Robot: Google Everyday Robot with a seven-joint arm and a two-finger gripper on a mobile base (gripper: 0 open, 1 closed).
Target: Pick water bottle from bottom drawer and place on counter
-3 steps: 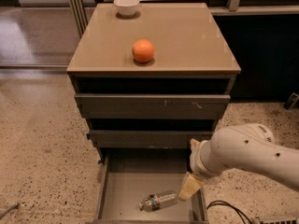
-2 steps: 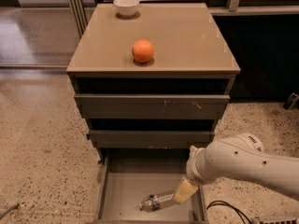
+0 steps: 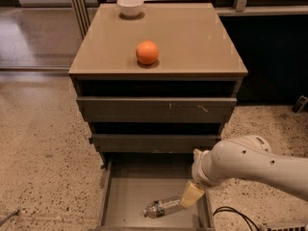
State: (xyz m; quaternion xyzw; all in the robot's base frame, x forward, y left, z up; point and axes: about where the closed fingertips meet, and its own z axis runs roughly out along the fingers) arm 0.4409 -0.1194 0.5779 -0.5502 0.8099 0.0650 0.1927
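The water bottle (image 3: 161, 208) lies on its side on the grey floor of the open bottom drawer (image 3: 130, 196), cap end toward the left. My gripper (image 3: 188, 199) reaches down into the drawer from the right, its tan finger (image 3: 191, 195) at the bottle's right end. The white arm (image 3: 250, 165) comes in from the right. The tan counter (image 3: 192, 37) tops the cabinet, with an orange (image 3: 147, 52) near its middle.
A white bowl (image 3: 130, 5) sits at the counter's back left corner. Two shallower drawers (image 3: 156, 109) are partly pulled out above the bottom one. A black cable (image 3: 233, 214) lies on the speckled floor at the lower right.
My arm has moved lower and to the left, bringing the gripper down into the drawer to the bottle's right end. The bottle has not moved.
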